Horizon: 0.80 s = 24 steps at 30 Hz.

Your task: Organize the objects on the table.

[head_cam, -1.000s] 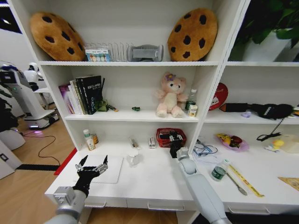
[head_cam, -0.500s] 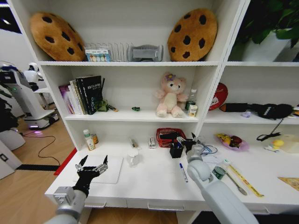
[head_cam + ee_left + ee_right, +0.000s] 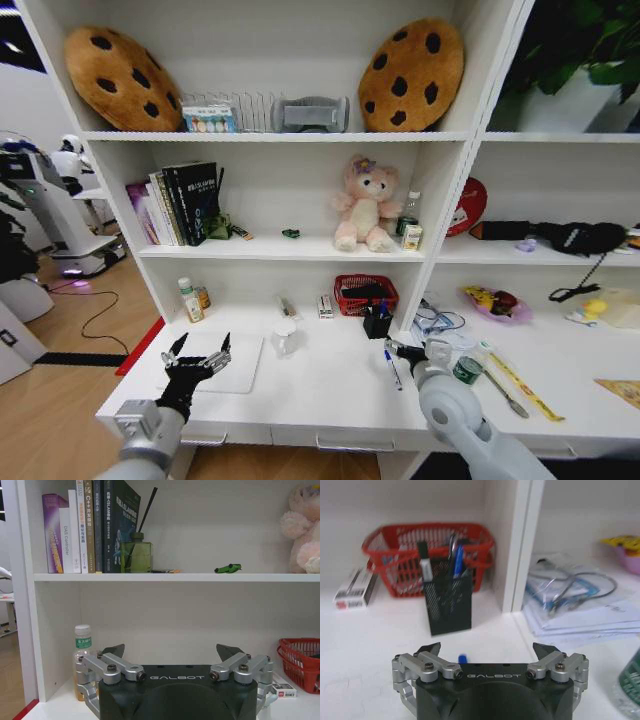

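Black mesh pen cup (image 3: 377,324) is standing just behind the right gripper (image 3: 404,350), fingers spread, blue pen (image 3: 391,369) lying beside it; left gripper (image 3: 197,357) hovering spread, well apart.

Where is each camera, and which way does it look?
Head view: high on the robot, looking down at the table and shelves; both arms show.
Left wrist view: behind the left gripper, open, facing the books and the pink plush bear.
Right wrist view: behind the right gripper, open, facing the black pen holder and the red basket.
Shared: all three views catch the red basket.
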{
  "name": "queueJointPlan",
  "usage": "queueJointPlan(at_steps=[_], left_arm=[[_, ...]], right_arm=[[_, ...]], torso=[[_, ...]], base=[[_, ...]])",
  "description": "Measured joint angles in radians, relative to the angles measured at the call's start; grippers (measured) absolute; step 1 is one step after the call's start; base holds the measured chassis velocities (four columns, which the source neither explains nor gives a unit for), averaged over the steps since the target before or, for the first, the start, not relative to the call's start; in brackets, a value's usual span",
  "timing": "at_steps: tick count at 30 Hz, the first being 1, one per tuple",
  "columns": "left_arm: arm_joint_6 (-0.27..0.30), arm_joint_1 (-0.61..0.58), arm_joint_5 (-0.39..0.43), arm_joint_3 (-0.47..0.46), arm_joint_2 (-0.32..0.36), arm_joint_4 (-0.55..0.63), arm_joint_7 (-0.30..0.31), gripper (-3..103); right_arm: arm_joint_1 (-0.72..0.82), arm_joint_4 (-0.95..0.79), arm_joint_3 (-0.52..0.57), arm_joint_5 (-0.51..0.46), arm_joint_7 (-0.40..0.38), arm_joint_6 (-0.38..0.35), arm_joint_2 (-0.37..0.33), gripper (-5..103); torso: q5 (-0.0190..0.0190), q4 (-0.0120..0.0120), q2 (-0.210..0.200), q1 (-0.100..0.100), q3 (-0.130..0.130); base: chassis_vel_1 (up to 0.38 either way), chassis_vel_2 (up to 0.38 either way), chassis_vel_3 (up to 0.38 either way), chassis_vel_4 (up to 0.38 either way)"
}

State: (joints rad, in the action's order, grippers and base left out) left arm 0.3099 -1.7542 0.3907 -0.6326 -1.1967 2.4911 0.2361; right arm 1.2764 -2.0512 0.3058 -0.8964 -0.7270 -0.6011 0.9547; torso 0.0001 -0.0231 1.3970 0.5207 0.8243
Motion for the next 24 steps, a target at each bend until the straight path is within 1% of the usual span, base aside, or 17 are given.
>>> queueJointPlan(at_steps=[1,2,3,4,6,7,8,9,13,14,15,16,18,19,21,22,24], left_arm=[[0.0,0.0,0.0,0.0,0.0,0.0,0.0,100],[0.0,0.0,0.0,0.0,0.0,0.0,0.0,100],[0.0,0.0,0.0,0.0,0.0,0.0,0.0,100],[0.0,0.0,0.0,0.0,0.0,0.0,0.0,100],[0.0,0.0,0.0,0.0,0.0,0.0,0.0,100],[0.0,0.0,0.0,0.0,0.0,0.0,0.0,100],[0.0,0.0,0.0,0.0,0.0,0.0,0.0,100],[0.0,0.0,0.0,0.0,0.0,0.0,0.0,100],[0.0,0.0,0.0,0.0,0.0,0.0,0.0,100],[0.0,0.0,0.0,0.0,0.0,0.0,0.0,100],[0.0,0.0,0.0,0.0,0.0,0.0,0.0,100],[0.0,0.0,0.0,0.0,0.0,0.0,0.0,100],[0.0,0.0,0.0,0.0,0.0,0.0,0.0,100],[0.0,0.0,0.0,0.0,0.0,0.0,0.0,100],[0.0,0.0,0.0,0.0,0.0,0.0,0.0,100],[0.0,0.0,0.0,0.0,0.0,0.0,0.0,100],[0.0,0.0,0.0,0.0,0.0,0.0,0.0,100]], right_arm=[[-0.001,0.032,0.0,0.038,0.054,-0.005,0.004,100],[-0.001,0.032,0.0,0.038,0.054,-0.005,0.004,100],[-0.017,0.095,-0.008,0.117,0.129,0.005,0.014,100],[-0.017,0.095,-0.008,0.117,0.129,0.005,0.014,100],[-0.054,0.177,-0.026,0.208,0.22,0.047,0.037,100],[-0.068,0.202,-0.034,0.223,0.244,0.063,0.047,100],[-0.068,0.202,-0.034,0.223,0.244,0.063,0.047,100],[-0.08,0.223,-0.04,0.228,0.27,0.085,0.057,100],[-0.083,0.235,-0.044,0.229,0.28,0.094,0.067,100],[-0.082,0.238,-0.046,0.227,0.279,0.097,0.072,102],[-0.081,0.24,-0.047,0.226,0.275,0.098,0.075,100],[-0.081,0.24,-0.047,0.226,0.275,0.098,0.075,100],[-0.079,0.243,-0.046,0.224,0.274,0.102,0.079,90],[-0.079,0.243,-0.046,0.224,0.274,0.102,0.079,90],[-0.08,0.246,-0.043,0.219,0.275,0.106,0.08,79],[-0.08,0.246,-0.043,0.219,0.275,0.106,0.08,79],[-0.081,0.246,-0.042,0.214,0.275,0.106,0.08,68]], torso=[[-0.0001,0.0001,0.0,0.0,0.0],[-0.0001,0.0001,0.0,0.0,0.0],[-0.0001,0.0001,0.0,0.0,0.0],[-0.0001,0.0001,0.0,0.0,0.0],[-0.0001,0.0003,0.0,0.0,0.0],[-0.0001,0.0003,0.0,0.0,0.0],[-0.0001,0.0003,0.0,0.0,0.0],[-0.0002,0.0003,0.0,0.0,0.0],[-0.0002,0.0002,0.0,0.0,0.0],[-0.0002,0.0001,0.0,0.0,0.0],[-0.0002,0.0001,0.0,0.0,0.0],[-0.0002,0.0001,0.0,0.0,0.0],[-0.0002,0.0001,0.0,0.0,0.0],[-0.0002,0.0001,0.0,0.0,0.0],[-0.0003,0.0001,0.0,0.0,0.0],[-0.0003,0.0001,0.0,0.0,0.0],[-0.0003,0.0001,0.0,0.0,0.0]], base=[[0.0,0.0,0.0,0.0],[0.0,0.0,0.0,0.0],[0.0,0.0,0.0,0.0],[0.0,0.0,0.0,0.0],[0.0,0.0,0.0,0.0],[0.0,0.0,0.0,0.0],[0.0,0.0,0.0,0.0],[0.0,0.0,0.0,0.0],[0.0,0.0,0.0,0.0],[0.0,0.0,0.0,0.0],[0.0,0.0,0.0,0.0],[0.0,0.0,0.0,0.0],[0.0,0.0,0.0,0.0],[0.0,0.0,0.0,0.0],[0.0,0.0,0.0,0.0],[0.0,0.0,0.0,0.0],[0.0,0.0,0.0,0.0]])
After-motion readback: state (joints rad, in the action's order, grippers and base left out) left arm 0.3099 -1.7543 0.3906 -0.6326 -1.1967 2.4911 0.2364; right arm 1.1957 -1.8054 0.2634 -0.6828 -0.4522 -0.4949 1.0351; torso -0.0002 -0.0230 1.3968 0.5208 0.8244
